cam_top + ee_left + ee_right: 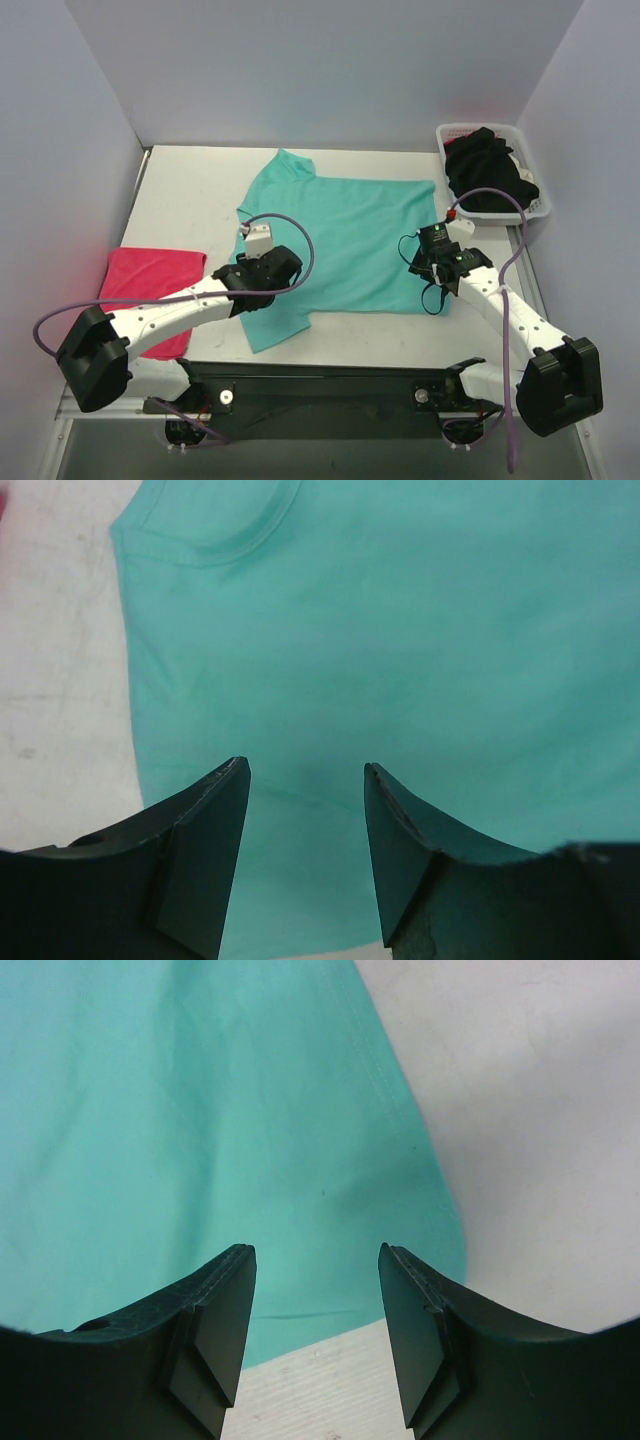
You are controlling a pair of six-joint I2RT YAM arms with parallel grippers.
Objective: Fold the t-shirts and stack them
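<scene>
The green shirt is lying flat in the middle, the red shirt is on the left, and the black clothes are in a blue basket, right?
Not quite. The basket is white, not blue. The top external view shows it at the far right corner with the black clothes in it. The rest is right: the green shirt lies flat in the middle and the red shirt is on the left.
</scene>
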